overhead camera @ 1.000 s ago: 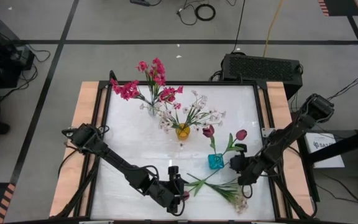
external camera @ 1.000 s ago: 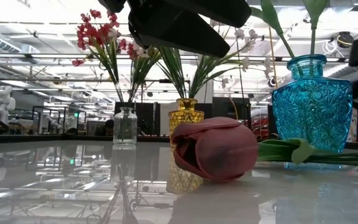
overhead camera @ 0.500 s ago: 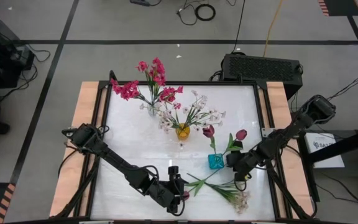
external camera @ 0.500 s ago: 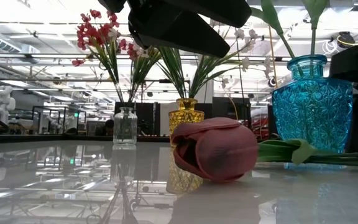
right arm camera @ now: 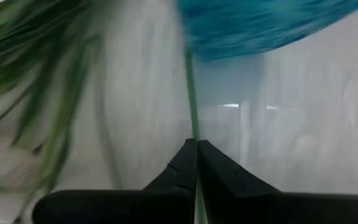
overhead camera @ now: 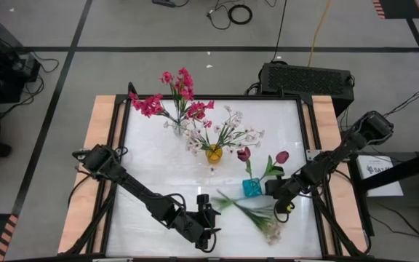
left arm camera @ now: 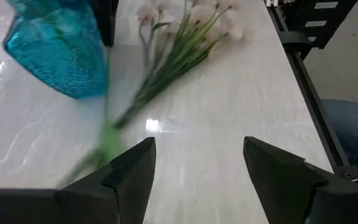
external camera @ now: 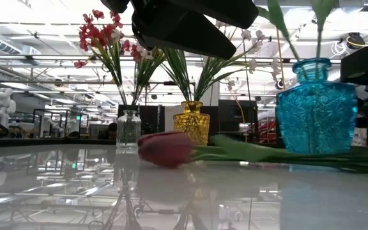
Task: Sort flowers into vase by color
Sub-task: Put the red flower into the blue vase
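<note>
Two loose sprigs lie on the table point(overhead camera: 144, 145) beside the blue vase point(overhead camera: 252, 188): a maroon tulip point(external camera: 166, 148) and white blossoms point(overhead camera: 270, 231). Right gripper point(right arm camera: 197, 163) is clamped on the thin tulip stem; left gripper point(left arm camera: 197, 163) hovers nearby, fingers apart, empty. Stem looks light, springy, slippery; likely best held mid-stem. Only the low view shows the bud resting on the tabletop.

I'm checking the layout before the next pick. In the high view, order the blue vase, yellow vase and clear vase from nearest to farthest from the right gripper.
1. Blue vase: just left of the right gripper, holding maroon tulips.
2. Yellow vase: mid-table, farther back, holding white flowers.
3. Clear vase: back-left of the table, holding pink flowers.
</note>
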{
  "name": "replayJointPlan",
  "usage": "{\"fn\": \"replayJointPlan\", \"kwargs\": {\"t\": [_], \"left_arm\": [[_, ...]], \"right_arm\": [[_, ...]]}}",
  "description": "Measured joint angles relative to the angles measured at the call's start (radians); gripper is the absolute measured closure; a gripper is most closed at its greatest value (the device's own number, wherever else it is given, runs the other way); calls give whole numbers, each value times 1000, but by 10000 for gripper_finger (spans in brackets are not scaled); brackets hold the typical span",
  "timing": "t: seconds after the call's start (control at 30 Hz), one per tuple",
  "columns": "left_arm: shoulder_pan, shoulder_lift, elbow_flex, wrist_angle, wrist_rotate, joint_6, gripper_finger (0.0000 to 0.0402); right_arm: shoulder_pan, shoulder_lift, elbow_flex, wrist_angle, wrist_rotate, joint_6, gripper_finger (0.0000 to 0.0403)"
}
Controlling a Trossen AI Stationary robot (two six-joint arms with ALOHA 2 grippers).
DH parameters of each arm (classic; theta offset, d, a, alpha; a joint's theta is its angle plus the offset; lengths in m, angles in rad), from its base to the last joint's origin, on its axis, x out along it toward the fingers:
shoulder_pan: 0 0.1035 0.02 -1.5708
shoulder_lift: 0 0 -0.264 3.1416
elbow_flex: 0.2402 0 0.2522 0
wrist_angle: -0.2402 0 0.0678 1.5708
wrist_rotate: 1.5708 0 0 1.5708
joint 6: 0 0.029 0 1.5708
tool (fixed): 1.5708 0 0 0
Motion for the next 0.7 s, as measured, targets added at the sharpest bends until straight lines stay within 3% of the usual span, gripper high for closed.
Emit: {"fn": "replayJointPlan", "kwargs": {"t": [0.43, 0.7], "left_arm": [[2, 0, 0, 0, -18, 6, 153], [12, 0, 0, -5, -34, 1, 153]], "right_arm": [[67, -16, 21, -21, -53, 31, 402], [94, -16, 66, -30, -28, 36, 403]]}}
